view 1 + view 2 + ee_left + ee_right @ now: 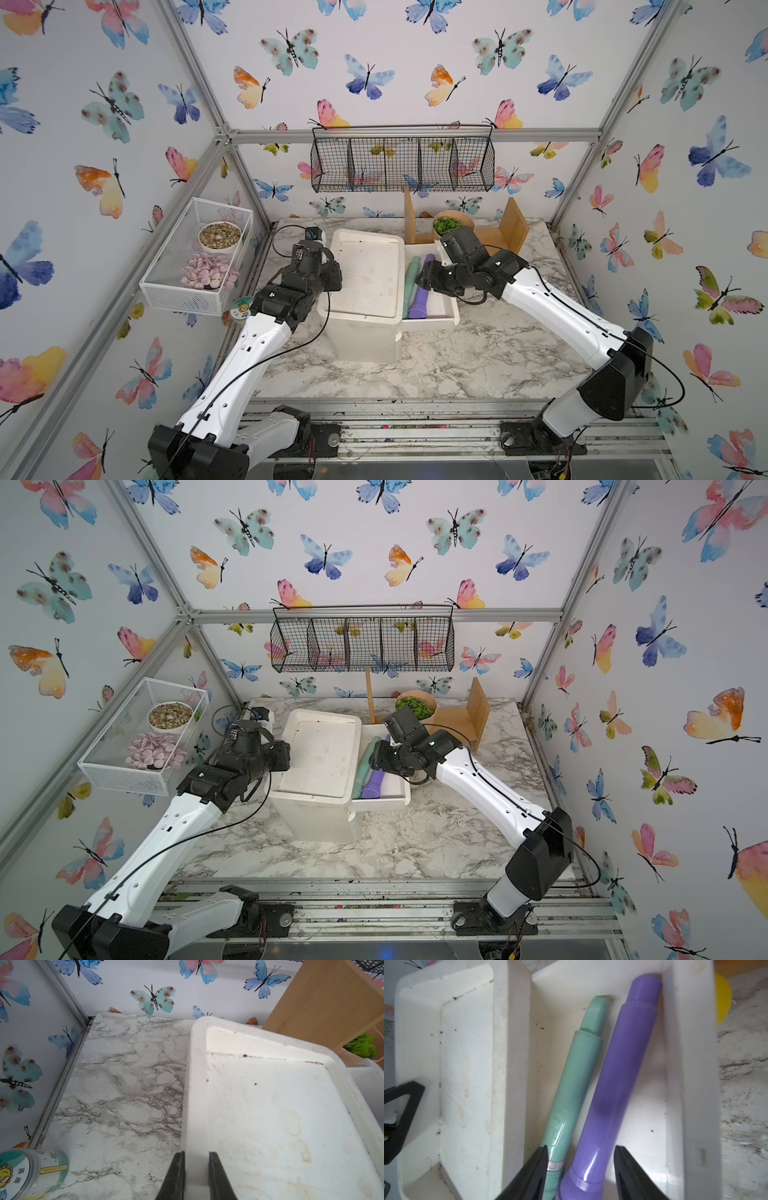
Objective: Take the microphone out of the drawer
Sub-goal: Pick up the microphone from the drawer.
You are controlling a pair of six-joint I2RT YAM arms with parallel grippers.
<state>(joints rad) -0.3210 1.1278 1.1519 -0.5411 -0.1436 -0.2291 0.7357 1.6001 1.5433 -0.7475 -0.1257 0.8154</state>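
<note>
Right hand [580, 1147] spread open astride the purple microphone [618, 1076] in the drawer [675, 1064]; left hand [195, 1152] clenched on the box rim [195, 1084].

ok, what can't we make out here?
- Purple microphone, wide end: cut off by the right wrist view's edge.
- Teal toy, one end: behind a finger of the right hand, same view.
- Left hand on drawer unit rim: grip hidden under its body in both top views; left wrist view shows only fingertips.

White plastic drawer [436, 323] is pulled out to the right of its white plastic cabinet [365, 270]. Inside, a glossy purple plastic microphone [618, 1084] and a matte teal plastic microphone [571, 1084] lie flat, side by side, running near to far.
</note>
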